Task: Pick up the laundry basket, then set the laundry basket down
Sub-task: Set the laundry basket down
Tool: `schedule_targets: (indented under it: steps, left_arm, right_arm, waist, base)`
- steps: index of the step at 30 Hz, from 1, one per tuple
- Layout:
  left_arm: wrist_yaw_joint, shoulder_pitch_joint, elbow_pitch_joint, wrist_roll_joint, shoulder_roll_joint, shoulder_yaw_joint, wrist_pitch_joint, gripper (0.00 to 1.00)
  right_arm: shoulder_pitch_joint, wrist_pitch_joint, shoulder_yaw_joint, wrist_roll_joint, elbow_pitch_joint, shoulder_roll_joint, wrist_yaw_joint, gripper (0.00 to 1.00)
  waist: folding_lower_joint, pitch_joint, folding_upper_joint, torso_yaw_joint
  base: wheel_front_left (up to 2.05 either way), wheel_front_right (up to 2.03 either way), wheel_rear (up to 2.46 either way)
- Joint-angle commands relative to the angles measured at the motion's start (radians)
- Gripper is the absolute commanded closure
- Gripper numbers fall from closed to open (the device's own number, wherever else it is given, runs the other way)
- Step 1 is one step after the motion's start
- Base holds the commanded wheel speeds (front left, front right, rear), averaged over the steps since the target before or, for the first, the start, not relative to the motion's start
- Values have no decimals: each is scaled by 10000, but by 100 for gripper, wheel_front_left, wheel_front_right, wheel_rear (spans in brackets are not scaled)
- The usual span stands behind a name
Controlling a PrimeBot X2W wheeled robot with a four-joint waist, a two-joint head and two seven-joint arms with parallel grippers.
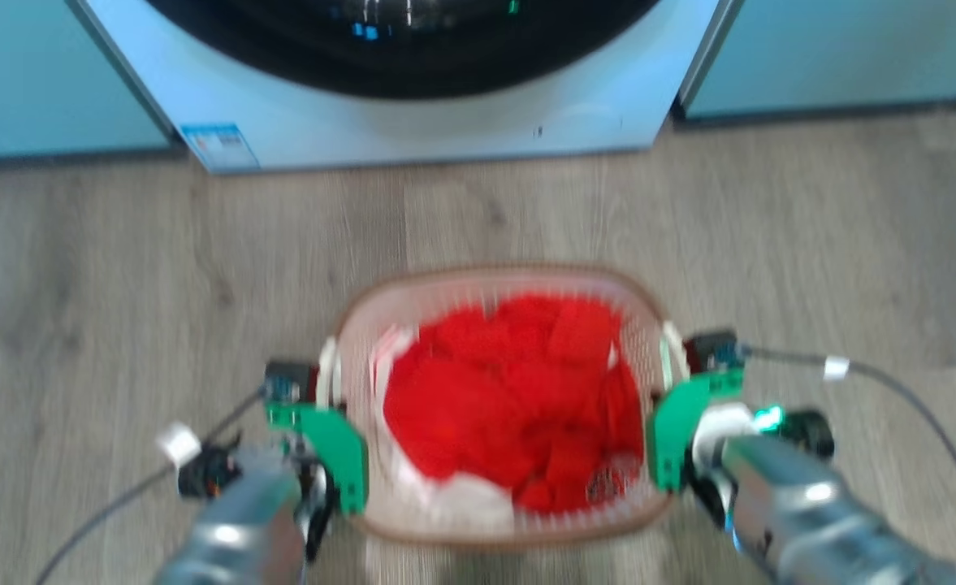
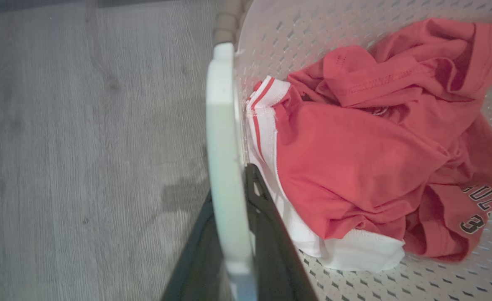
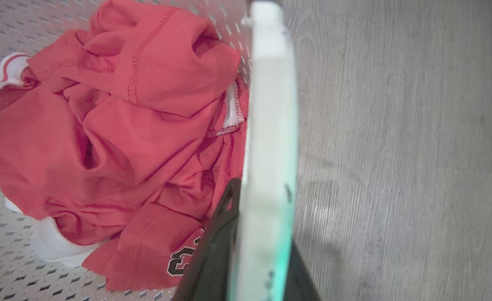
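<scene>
Nearest me, the left gripper [image 1: 319, 406] and right gripper [image 1: 689, 398] each pinch a white side handle [image 2: 225, 125] of the laundry basket [image 1: 494, 273] (red clothes [image 1: 510, 406] heaped inside), which is between them over the wood floor [image 1: 120, 284], with the washer [image 1: 413, 130] just beyond.

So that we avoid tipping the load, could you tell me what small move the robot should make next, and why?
Probably lower both arms together, evenly. The left gripper and right gripper each clamp a white handle of the laundry basket, and loose red clothes lie inside, so uneven lowering might tilt it.
</scene>
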State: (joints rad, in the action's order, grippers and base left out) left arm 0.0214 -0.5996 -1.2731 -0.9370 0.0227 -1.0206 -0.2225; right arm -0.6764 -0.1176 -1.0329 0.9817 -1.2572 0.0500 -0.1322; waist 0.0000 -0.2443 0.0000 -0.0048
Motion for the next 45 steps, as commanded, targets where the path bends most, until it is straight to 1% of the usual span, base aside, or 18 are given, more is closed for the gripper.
schedule_targets:
  steps: [1, 6, 7, 14, 20, 30, 37, 38, 45]
  left_arm:
    - [245, -719, -17, 128, 315, 275, -220, 100]
    - [323, -1772, 42, 280, 359, 375, -344, 100]
    - [323, -1772, 42, 280, 359, 375, -344, 100]
    - [416, -3067, 194, 509, 382, 550, -386, 100]
    - [570, -3653, 516, 822, 390, 784, -390, 100]
    - [649, -3934, 707, 1352, 384, 1132, -391, 100]
    - [628, -3933, 734, 1611, 347, 1353, -392, 100]
    - [608, -3921, 727, 1684, 337, 1394, -392, 100]
    - [558, -3924, 687, 1906, 305, 1497, -392, 100]
  right_arm:
    - [-352, -238, -60, -195, 7, 3, 15, 100]
    - [-1440, -509, 159, -301, -184, 3, 15, 100]
    - [-1440, -509, 159, -301, -184, 3, 15, 100]
    - [-2721, -831, 497, -595, -320, 3, 15, 100]
    - [-3165, -767, 1181, -1294, -332, 184, 15, 100]
    - [-3381, -732, 2423, -2598, -334, 215, 15, 100]
    - [-3310, -676, 3294, -3489, -335, 167, 15, 100]
    - [-3281, -659, 3544, -3726, -335, 143, 15, 100]
    - [-3186, -579, 4333, -4534, -335, 57, 15, 100]
  waist:
    - [0, -1048, 0, 59]
    - [0, -2439, 0, 132]
    - [0, -2439, 0, 132]
    - [0, -4125, 0, 331]
    - [0, -5006, 0, 502]
    - [0, -5799, 0, 639]
    - [0, -6004, 0, 645]
    - [0, -6032, 0, 642]
    - [0, -6178, 0, 653]
  base:
    - [0, 0, 0]
    - [0, 0, 0]
    - [0, 0, 0]
    - [0, 0, 0]
    - [0, 0, 0]
    - [0, 0, 0]
    - [0, 0, 0]
    - [0, 0, 0]
    - [0, 0, 0]
